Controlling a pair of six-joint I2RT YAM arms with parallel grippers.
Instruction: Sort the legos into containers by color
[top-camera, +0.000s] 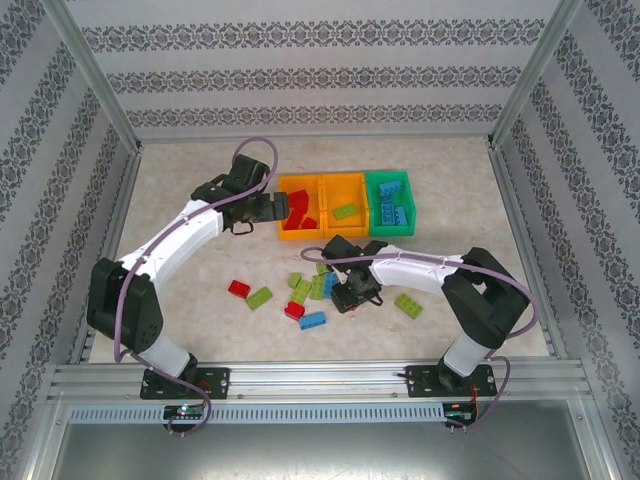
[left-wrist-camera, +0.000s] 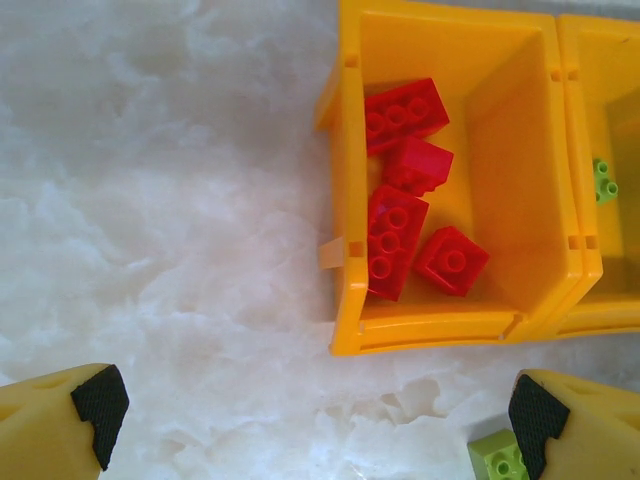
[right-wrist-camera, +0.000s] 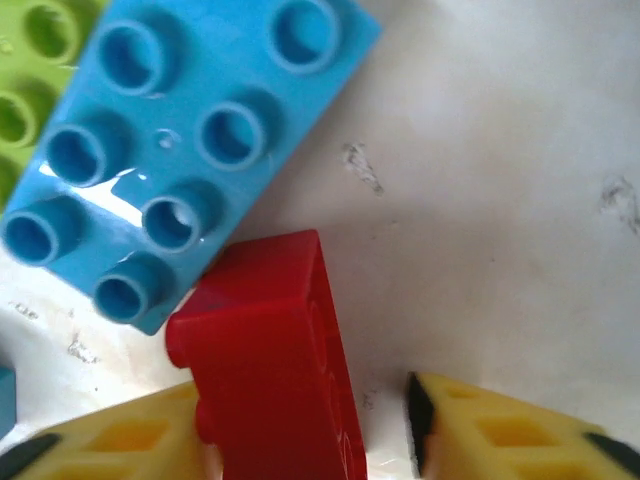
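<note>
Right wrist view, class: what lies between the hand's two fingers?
A red brick lies between the fingers of the right hand, as the right wrist view shows.

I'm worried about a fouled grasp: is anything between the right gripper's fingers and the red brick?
Nothing visible. The red brick sits inside the right gripper, with a bare gap beside one finger. A blue brick appears to touch its far corner, beyond the fingertips.

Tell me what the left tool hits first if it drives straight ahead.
The left tool would probably meet the orange bin holding red bricks; depth is unclear.
</note>
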